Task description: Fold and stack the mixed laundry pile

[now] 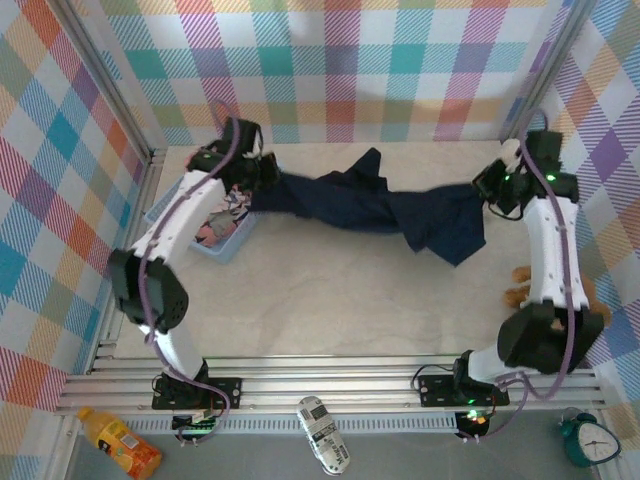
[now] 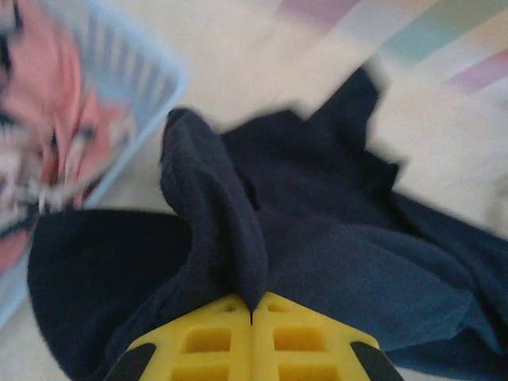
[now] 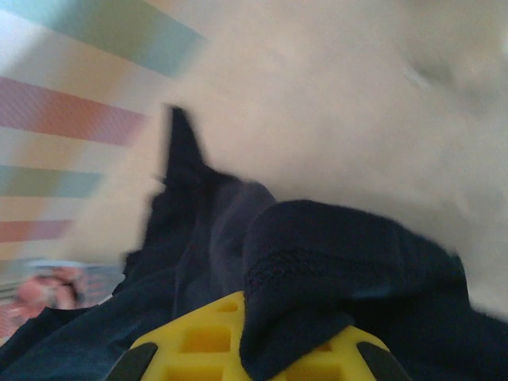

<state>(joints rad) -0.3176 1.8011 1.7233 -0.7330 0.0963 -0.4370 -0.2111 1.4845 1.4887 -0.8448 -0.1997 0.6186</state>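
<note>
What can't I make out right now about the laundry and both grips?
Pink garment: blurred and cut by the frame edge, left wrist view; under the left arm, top view.
Right gripper: tips draped by a fold of the navy T-shirt, right wrist view; pinch depth unclear.
Its collar and sleeves: lost in the twisted bunch, top view.
Brown toy: mostly behind the right arm, top view.

Overhead view looks down; both wrist views hug the navy T-shirt (image 1: 380, 205)

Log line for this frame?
left gripper shut on navy T-shirt | right gripper shut on navy T-shirt | pink garment in basket
</note>
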